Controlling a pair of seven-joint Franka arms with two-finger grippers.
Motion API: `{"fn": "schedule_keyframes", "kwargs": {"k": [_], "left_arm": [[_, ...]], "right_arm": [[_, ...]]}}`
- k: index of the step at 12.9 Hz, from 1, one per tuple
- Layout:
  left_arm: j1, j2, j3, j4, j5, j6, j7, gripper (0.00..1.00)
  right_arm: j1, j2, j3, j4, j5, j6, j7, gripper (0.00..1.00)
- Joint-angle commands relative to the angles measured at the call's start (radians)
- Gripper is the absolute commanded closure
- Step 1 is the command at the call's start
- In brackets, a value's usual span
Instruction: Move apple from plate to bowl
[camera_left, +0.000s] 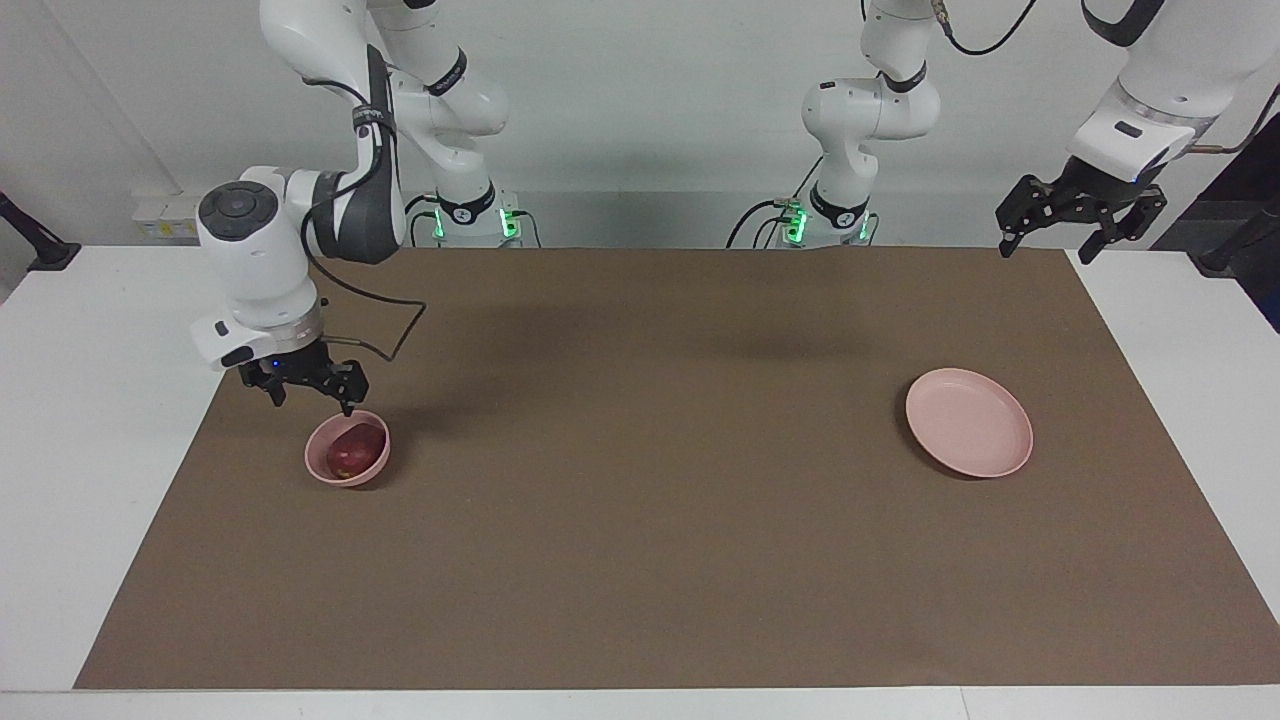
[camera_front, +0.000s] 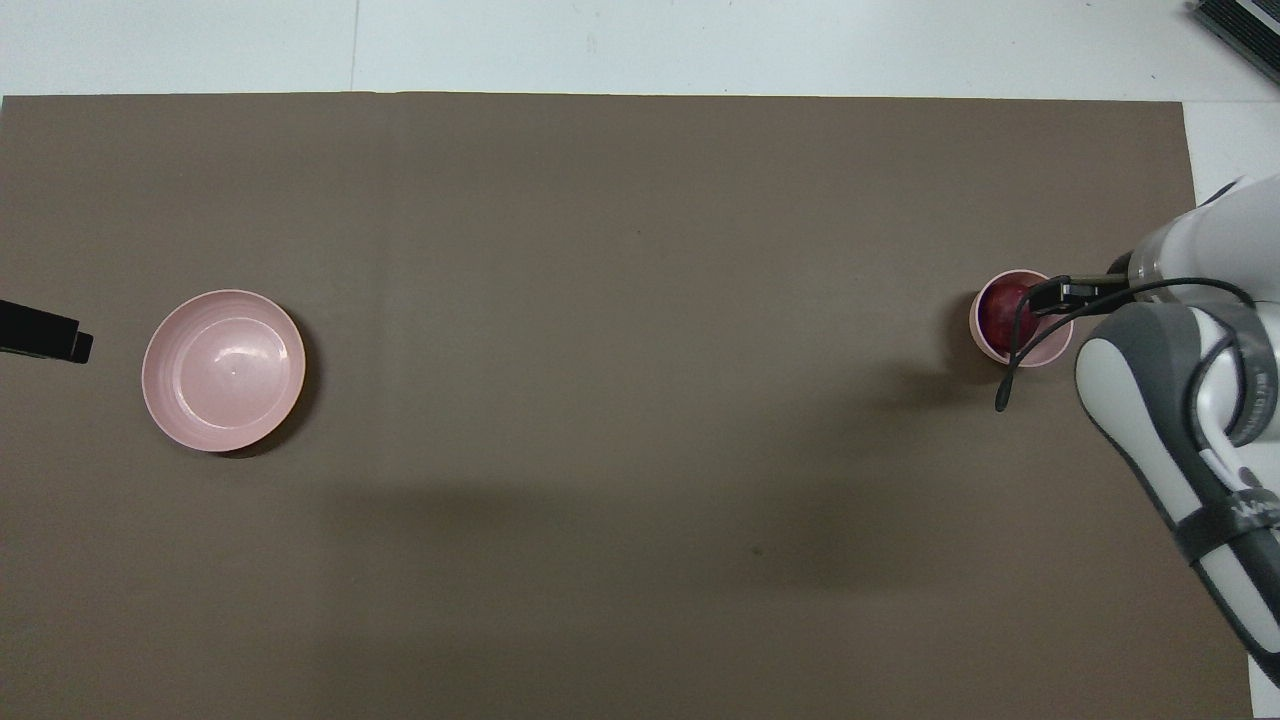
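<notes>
The dark red apple (camera_left: 357, 449) lies in the small deep pink bowl (camera_left: 318, 465) at the right arm's end of the brown mat. My right gripper (camera_left: 312, 400) hangs well above the bowl, open and holding nothing. In the overhead view the apple (camera_front: 1003, 303) shows inside the bowl (camera_front: 1035, 356), partly covered by the gripper and its cable. The flat pink plate (camera_left: 968, 421) is bare at the left arm's end, as the overhead view (camera_front: 223, 369) also shows. My left gripper (camera_left: 1045, 250) waits, open, raised high at the mat's end, beside the plate.
The brown mat (camera_left: 640, 500) covers most of the white table (camera_left: 90, 400). A black cable (camera_left: 390, 340) loops from the right wrist. The left gripper's dark tip (camera_front: 45, 335) shows at the overhead view's edge beside the plate.
</notes>
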Motion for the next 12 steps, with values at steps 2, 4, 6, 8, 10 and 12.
{"fn": "schedule_keyframes", "kwargs": {"k": [2, 4, 6, 8, 10, 12], "left_arm": [[-0.013, -0.003, 0.010, 0.011, -0.008, -0.011, 0.009, 0.00], [-0.011, -0.004, 0.010, 0.011, -0.010, -0.011, 0.009, 0.00], [-0.011, -0.004, 0.010, 0.011, -0.010, -0.008, 0.011, 0.00], [-0.008, -0.004, 0.010, 0.010, -0.010, -0.005, 0.011, 0.00], [-0.011, -0.004, 0.010, 0.010, -0.010, -0.004, 0.009, 0.00], [-0.014, -0.004, 0.010, 0.010, -0.010, -0.004, 0.011, 0.00]], "right_arm": [[-0.003, -0.094, 0.015, 0.042, 0.078, -0.156, -0.035, 0.00], [0.036, -0.157, 0.016, 0.038, 0.095, -0.238, 0.011, 0.00], [0.055, -0.194, 0.016, 0.036, 0.095, -0.300, 0.050, 0.00], [0.054, -0.202, 0.025, 0.065, 0.126, -0.349, 0.058, 0.00], [0.052, -0.165, 0.025, 0.152, 0.130, -0.427, 0.058, 0.00], [0.049, -0.131, 0.025, 0.232, 0.130, -0.493, 0.057, 0.00]]}}
